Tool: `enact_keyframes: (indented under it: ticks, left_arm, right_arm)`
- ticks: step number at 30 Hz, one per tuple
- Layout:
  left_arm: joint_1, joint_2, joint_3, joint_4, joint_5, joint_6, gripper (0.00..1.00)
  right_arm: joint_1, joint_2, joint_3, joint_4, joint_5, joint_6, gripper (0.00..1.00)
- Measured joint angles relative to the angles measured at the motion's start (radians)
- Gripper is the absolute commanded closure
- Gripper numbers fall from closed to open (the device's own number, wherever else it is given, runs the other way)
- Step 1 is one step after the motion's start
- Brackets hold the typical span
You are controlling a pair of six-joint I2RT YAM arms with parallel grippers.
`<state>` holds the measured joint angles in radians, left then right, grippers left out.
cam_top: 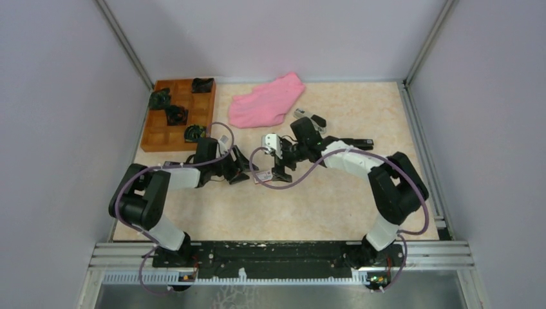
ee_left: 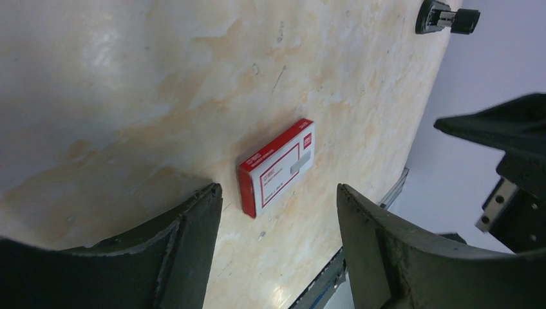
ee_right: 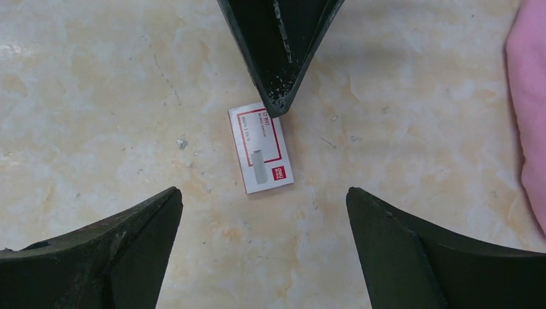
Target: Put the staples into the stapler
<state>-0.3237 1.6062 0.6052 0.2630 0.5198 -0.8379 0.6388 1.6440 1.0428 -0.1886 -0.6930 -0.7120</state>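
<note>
Between the two grippers, at mid-table, we see the box of staples (ee_right: 261,149) lying flat on the marbled tabletop (ee_right: 96,96). It is a small red-and-white carton with its printed face up. Left of the box, the left gripper (ee_left: 278,191) has its fingers spread apart and holds nothing. The box lies on the table just beyond the gap between its fingertips. From the right wrist view, one dark left finger (ee_right: 283,51) reaches over the box's upper corner; whether it touches the card we cannot tell. Right of the box, the right gripper (ee_right: 262,193) hangs with its fingers wide apart and empty, the box just ahead of them.

Behind the box and to its right, past the right arm (cam_top: 351,161), lies a black-and-silver object that we take for the stapler (cam_top: 310,120), well apart from the box. Straight behind the box lies a crumpled pink cloth (cam_top: 267,100). Behind the box and to its left, a wooden compartment tray (cam_top: 154,138) holds several black items (cam_top: 175,114).
</note>
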Motion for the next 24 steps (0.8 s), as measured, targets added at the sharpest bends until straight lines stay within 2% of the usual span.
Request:
enact_keyframes:
  ticks: [7, 14, 19, 24]
  left_arm:
    - [0.074, -0.004, -0.08, 0.093, 0.098, -0.043, 0.32]
    - [0.076, 0.003, -0.111, 0.143, 0.129, -0.06, 0.38]
    - [0.077, 0.033, -0.111, 0.175, 0.147, -0.067, 0.45]
    - [0.077, 0.055, -0.111, 0.199, 0.159, -0.072, 0.48]
  right_arm:
    - [0.001, 0.138, 0.085, -0.076, -0.003, -0.117, 0.1]
    - [0.006, 0.261, 0.164, -0.126, 0.014, -0.182, 0.18]
    - [0.015, 0.304, 0.198, -0.153, 0.018, -0.205, 0.23]
    - [0.023, 0.332, 0.21, -0.163, 0.015, -0.215, 0.29]
